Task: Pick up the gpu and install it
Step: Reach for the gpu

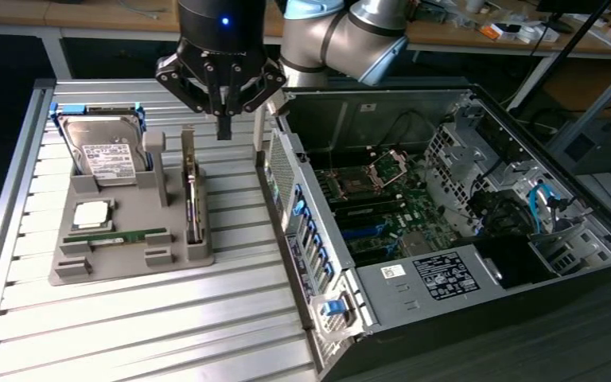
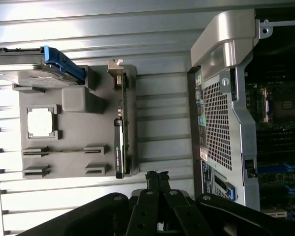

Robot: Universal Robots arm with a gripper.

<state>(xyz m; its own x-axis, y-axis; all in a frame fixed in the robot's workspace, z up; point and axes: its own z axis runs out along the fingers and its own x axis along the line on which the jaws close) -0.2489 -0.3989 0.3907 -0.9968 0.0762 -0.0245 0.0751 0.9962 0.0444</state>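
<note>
Gpu (image 1: 192, 199) is parked on its edge in the long slot of the grey tray (image 1: 125, 255), on the side of the tray nearest the open case (image 1: 412, 278), so nothing's been picked up yet. The end effector (image 1: 223, 127) is pinched fully closed with nothing in it. It hangs clear above the tabletop (image 1: 157, 318) and isn't touching anything. Going outward from the fingertips in the exterior view, the card sits lower and a bit to the exterior view's left. The tips look to be up around the card's nearer half, over the strip between tray and case rather than over the card itself, though I can't really judge the height gap. The wrist view agrees: the closed end effector (image 2: 157, 176) is off to one side of the gpu (image 2: 120, 137), between it and the case (image 2: 221, 113), not lined up over its top edge. The card's long axis runs from the far end of the tray toward the near end, roughly parallel to the case side, with the hard drive (image 1: 109, 151) on the other side of the tray. My read is that the sideways offset to the card and that long axis are what matter here, plus the fact that the end effector is clenched right now.
</note>
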